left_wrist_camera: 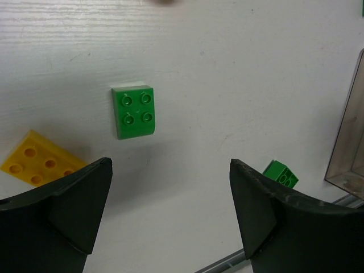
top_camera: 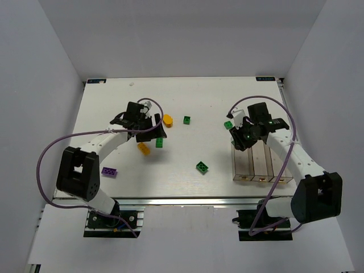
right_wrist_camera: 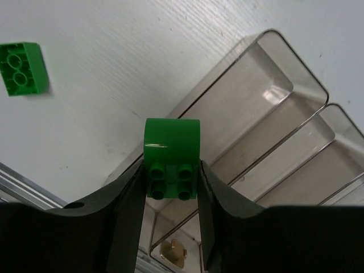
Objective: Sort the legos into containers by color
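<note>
My right gripper point(top_camera: 233, 132) point(right_wrist_camera: 172, 187) is shut on a green lego point(right_wrist_camera: 172, 165) point(top_camera: 228, 125) with a rounded end, held above the leftmost of the three clear containers point(top_camera: 260, 164) point(right_wrist_camera: 250, 96). My left gripper point(top_camera: 153, 134) point(left_wrist_camera: 170, 193) is open and empty above the table, with a green four-stud lego point(left_wrist_camera: 135, 111) point(top_camera: 160, 142) just ahead of its fingers. A flat yellow lego point(left_wrist_camera: 40, 159) point(top_camera: 144, 149) lies to its left. Other legos lie on the table: an orange rounded one point(top_camera: 168, 120), three green ones point(top_camera: 186, 119) point(top_camera: 202, 166) and a purple one point(top_camera: 110, 171).
The green lego in the table's middle also shows in the right wrist view point(right_wrist_camera: 21, 75) and the left wrist view point(left_wrist_camera: 280, 173). A metal rail point(top_camera: 182, 200) runs along the table's near edge. White walls enclose the table on three sides.
</note>
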Motion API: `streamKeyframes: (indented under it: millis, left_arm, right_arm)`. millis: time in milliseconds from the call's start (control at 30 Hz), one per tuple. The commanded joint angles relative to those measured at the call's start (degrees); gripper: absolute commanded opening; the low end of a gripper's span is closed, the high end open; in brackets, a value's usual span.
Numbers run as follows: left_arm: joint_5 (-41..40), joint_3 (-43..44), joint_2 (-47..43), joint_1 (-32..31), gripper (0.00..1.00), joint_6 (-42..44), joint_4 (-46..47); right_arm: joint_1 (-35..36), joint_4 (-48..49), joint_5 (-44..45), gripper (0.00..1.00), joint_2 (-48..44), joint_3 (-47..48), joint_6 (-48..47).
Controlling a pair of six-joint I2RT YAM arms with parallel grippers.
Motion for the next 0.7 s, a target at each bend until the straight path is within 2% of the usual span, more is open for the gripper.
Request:
streamKeyframes:
  millis: [0, 167, 233, 333, 467, 567, 667]
  left_arm:
    - [-4.2, 3.9, 0.9, -1.8, 0.94, 2.0, -1.5]
    - [-8.8, 6.4, 3.1, -3.9, 0.94, 2.9, -3.4]
    - [-10.8, 7.4, 4.0, -5.1, 0.94, 3.4, -4.4]
    - [-13.5, 9.6, 6.2, -6.1, 0.94, 3.8, -5.6]
    - [-17.0, 10.7, 7.5, -6.8, 0.94, 4.2, -6.4]
    - [-18.7, 11.5, 8.9, -7.3, 0.94, 4.8, -6.9]
    - [-20.7, 12.8, 10.7, -7.8, 0.94, 5.7, -7.8]
  right_arm:
    - [-1.6, 1.4, 0.9, 0.0, -1.0, -1.8, -0.7]
    - [-3.2, 2.1, 1.1, 0.07, 1.5, -3.2, -1.5]
    - [-3.6, 2.1, 1.0, 0.18, 2.6, -3.3, -1.8]
    - [-4.0, 1.6, 0.1, 0.43, 3.4, -3.3, -2.0]
    - [-4.2, 1.6, -0.3, 0.59, 3.3, -3.3, -2.0]
    - [-4.4, 1.5, -0.4, 0.66, 2.7, -3.2, -2.0]
    - [-4.9, 1.5, -0.5, 0.66, 1.9, -2.7, -1.8]
